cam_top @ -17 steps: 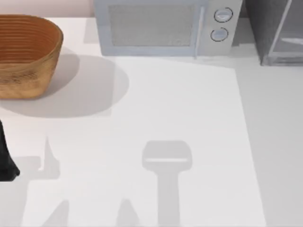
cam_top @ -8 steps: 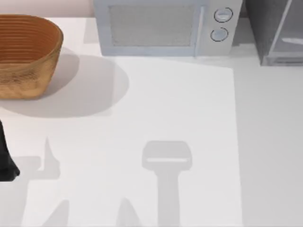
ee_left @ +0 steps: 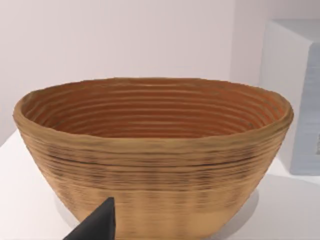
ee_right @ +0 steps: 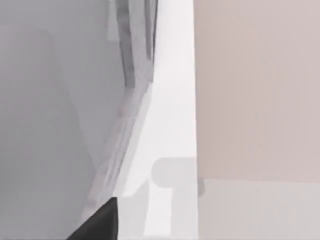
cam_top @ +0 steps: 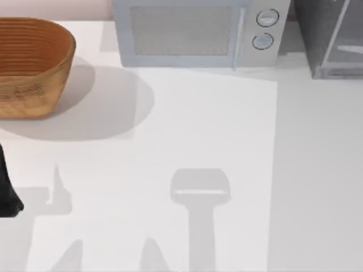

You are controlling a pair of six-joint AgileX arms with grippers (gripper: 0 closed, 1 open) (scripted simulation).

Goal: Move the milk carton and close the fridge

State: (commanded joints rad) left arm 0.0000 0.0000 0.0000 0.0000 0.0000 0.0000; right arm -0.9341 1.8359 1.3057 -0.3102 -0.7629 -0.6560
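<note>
Sitting at counter (cam_top: 187,141) top-left, woven basket (cam_top: 31,65) w/ nothing visible inside. Microwave (cam_top: 195,31) standing at back center, fridge (cam_top: 332,37) at back-right corner, glassy door angling out. Left arm (cam_top: 7,190) parking at left edge; can't tell either gripper's state.

Left arm (cam_top: 8,190) low at the table's (cam_top: 187,130) left edge, one dark fingertip (ee_left: 97,224) pointing toward the basket (ee_left: 150,150)

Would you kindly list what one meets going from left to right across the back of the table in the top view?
Wicker basket → microwave with its two round dials → fridge at the right edge.
</note>
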